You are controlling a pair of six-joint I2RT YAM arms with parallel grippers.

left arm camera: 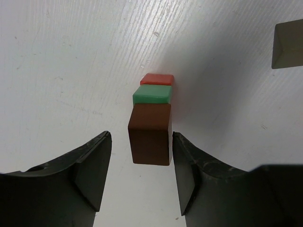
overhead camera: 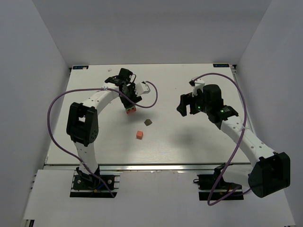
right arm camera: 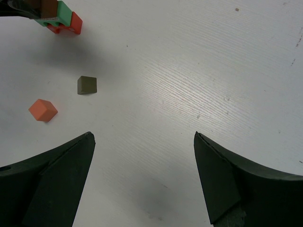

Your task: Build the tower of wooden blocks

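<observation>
Three wood blocks sit joined in a stack: a dark brown block (left arm camera: 150,142), a mint-green slab (left arm camera: 151,95) and a red notched piece (left arm camera: 157,79). This short tower (overhead camera: 131,111) stands upright. My left gripper (left arm camera: 140,135) is open, with the brown end between its fingertips and a clear gap on the left side. The orange cube (overhead camera: 139,135) and the second dark block (overhead camera: 148,122) lie loose on the table; both also show in the right wrist view, orange cube (right arm camera: 42,109) and dark block (right arm camera: 87,85). My right gripper (right arm camera: 144,175) is open and empty.
The white table (overhead camera: 199,142) has white walls on three sides. The right gripper (overhead camera: 183,106) hovers right of the loose blocks. Purple cables loop off both arms. The loose dark block shows at the right edge of the left wrist view (left arm camera: 288,43).
</observation>
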